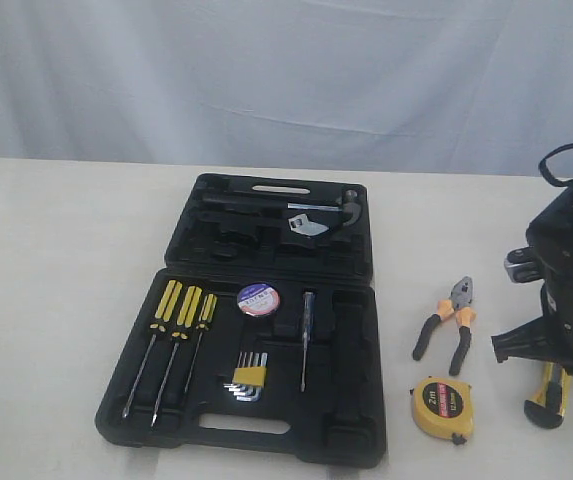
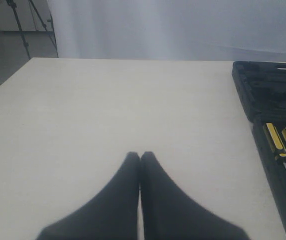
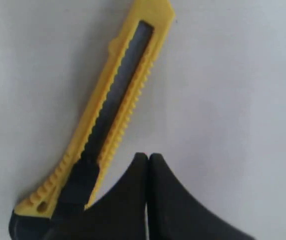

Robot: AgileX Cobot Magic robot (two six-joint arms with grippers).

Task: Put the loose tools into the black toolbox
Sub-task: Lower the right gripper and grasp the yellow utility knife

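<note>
- Yellow tape measure point(image 1: 439, 408), marked "2m", lies on bench point(image 1: 56, 300) right of black toolbox point(image 1: 361, 400), near pliers point(image 1: 448, 322).
- Black tape roll point(image 1: 257, 299) sits inside toolbox; label unreadable.
- Yellow utility knife point(image 3: 113, 120) lies farther right of toolbox, beside right fingers point(image 3: 130, 195), which are pressed together and empty.
- The left fingers point(image 2: 128, 180) are pressed together and empty.

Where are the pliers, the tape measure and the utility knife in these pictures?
pliers point(image 1: 457, 313): exterior view, on the orange part by the joint.
tape measure point(image 1: 439, 405): exterior view, on its round face label.
utility knife point(image 3: 110, 107): right wrist view, on the dark slot halfway along its body.
</note>
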